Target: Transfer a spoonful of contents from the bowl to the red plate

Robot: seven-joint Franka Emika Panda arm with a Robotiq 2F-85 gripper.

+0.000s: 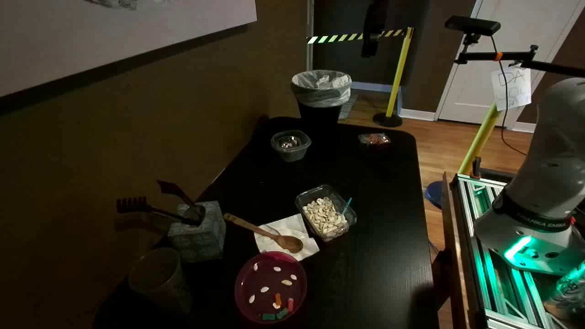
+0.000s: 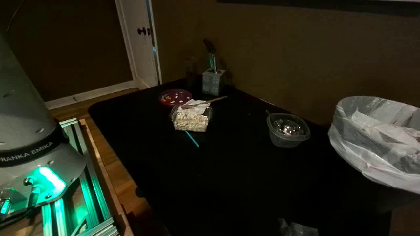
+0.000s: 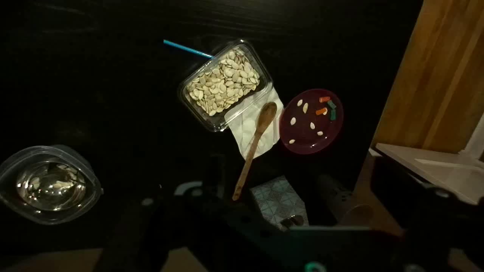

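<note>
End effector [image 3: 297, 170] is dark in the wrist view, yet its jaws seem to stand well apart, with nothing held between them. On the black surface [image 1: 374, 256] rests the clear rectangular bowl [image 3: 216, 121], then near it the red plate [image 3: 305, 140], and between these two a white napkin [image 3: 245, 126] lies under the head of the wooden spoon [image 3: 266, 117]. Pale seeds [image 3: 223, 83] lie inside the bowl, several on the plate.

Super dim in here. Harshest light's the green glow [image 2: 49, 178] on my base [image 2: 67, 168], blown out near white and spilling onto the metal rails [image 2: 98, 193]. Black surface [image 2: 236, 173] eats most detail, the red plate [image 3: 302, 141] looks murky maroon, the clear container [image 2: 284, 141] throws glints, bottom of my wrist view's dark and soft.
</note>
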